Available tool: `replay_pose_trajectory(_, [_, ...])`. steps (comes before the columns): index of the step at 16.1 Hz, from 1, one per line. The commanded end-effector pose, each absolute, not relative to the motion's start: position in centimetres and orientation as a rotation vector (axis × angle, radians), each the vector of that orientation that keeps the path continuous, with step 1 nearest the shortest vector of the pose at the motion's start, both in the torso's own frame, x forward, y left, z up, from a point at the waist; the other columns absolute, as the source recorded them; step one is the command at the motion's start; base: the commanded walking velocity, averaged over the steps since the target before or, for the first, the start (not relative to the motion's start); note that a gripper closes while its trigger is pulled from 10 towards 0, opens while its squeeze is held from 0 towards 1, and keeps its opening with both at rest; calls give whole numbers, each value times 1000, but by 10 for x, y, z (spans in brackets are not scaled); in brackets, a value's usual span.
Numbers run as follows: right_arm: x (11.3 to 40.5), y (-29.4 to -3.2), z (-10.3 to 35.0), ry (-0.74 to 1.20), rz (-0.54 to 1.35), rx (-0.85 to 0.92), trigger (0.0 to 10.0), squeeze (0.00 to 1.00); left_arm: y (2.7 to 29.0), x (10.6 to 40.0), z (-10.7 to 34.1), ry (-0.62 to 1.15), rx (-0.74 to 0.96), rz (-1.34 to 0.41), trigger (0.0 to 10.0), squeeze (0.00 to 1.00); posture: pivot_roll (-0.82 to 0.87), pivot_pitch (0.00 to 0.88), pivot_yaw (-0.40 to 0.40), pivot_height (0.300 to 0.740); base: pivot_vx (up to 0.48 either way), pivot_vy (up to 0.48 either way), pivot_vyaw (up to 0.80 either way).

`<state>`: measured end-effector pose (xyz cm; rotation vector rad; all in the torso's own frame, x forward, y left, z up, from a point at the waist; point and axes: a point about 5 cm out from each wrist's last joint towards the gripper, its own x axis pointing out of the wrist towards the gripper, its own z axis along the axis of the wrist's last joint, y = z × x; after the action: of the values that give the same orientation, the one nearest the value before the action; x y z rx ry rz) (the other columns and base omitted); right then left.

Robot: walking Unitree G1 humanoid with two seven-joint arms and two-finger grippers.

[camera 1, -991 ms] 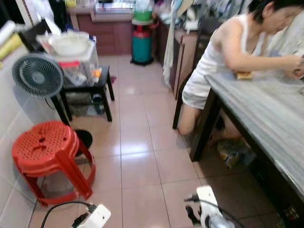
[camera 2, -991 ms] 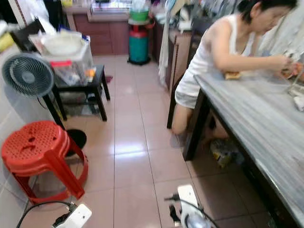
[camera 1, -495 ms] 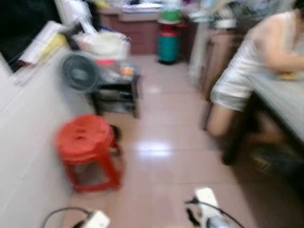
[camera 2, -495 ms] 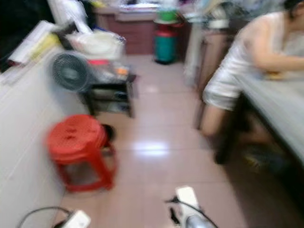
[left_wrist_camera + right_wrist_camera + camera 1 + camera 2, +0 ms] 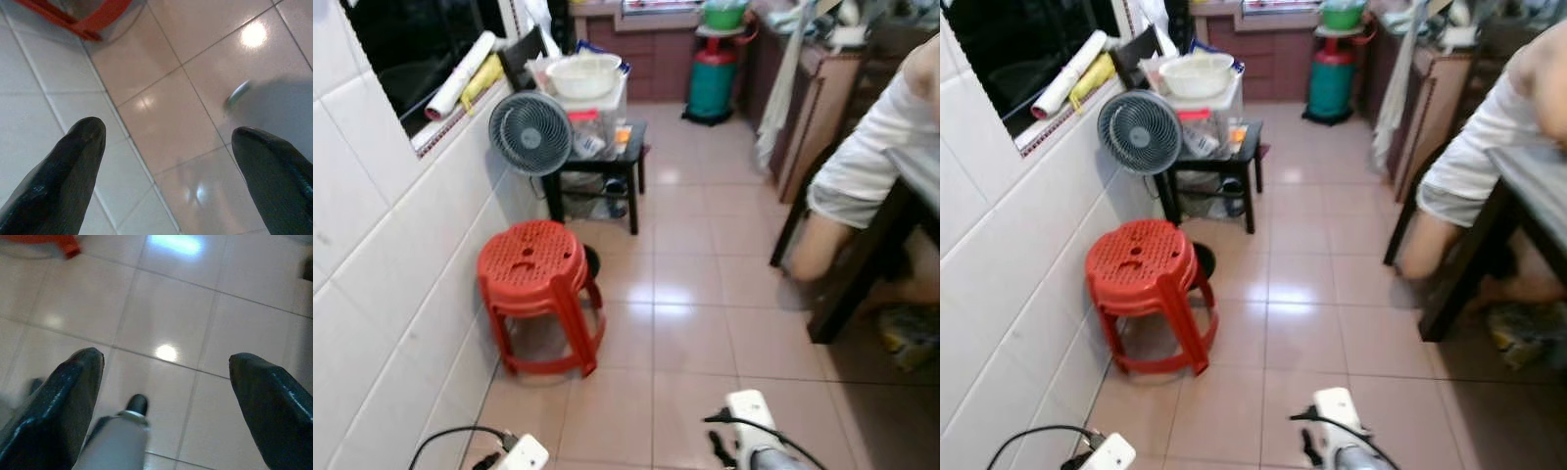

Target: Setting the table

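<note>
Two sets of fingers, both spread and empty above the floor.
My left fingers (image 5: 83, 161) hang near the red stool (image 5: 532, 269); my right fingers (image 5: 73, 396) over bare tiles.

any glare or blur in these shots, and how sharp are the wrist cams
Left eye view: fairly sharp, with soft glare on the floor tiles beside the red stool; the person at the right edge is slightly soft. Left wrist view: bright spot of glare on the tile, and the left end effector looms blurred and open. Right wrist view: two reflected light patches on the floor, right end effector open, out of focus.
</note>
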<state>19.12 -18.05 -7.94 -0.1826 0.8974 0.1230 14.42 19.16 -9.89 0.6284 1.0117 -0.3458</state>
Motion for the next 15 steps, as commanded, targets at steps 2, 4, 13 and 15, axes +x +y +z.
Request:
replay_pose_trajectory(2, [196, -166, -78, 882, 143, -155, 10000, 0, 202, 146, -96, 1009, 656, -337, 10000, 0, -132, 0, 34, 740, 0, 332, 0])
replay_pose_trajectory(4, [196, -166, -78, 884, 144, -162, 10000, 0, 202, 148, -96, 1004, 657, -336, 10000, 0, -134, 0, 36, 740, 0, 356, 0])
replay_pose_trajectory(13, [196, -166, -78, 881, 149, -168, 10000, 0, 197, 155, -94, 980, 663, -352, 10000, 0, -139, 0, 38, 740, 0, 421, -144])
replay_pose_trajectory(15, [196, -167, -78, 880, 151, -172, 10000, 0, 196, 156, -93, 974, 655, -349, 10000, 0, -140, 0, 39, 740, 0, 347, 0])
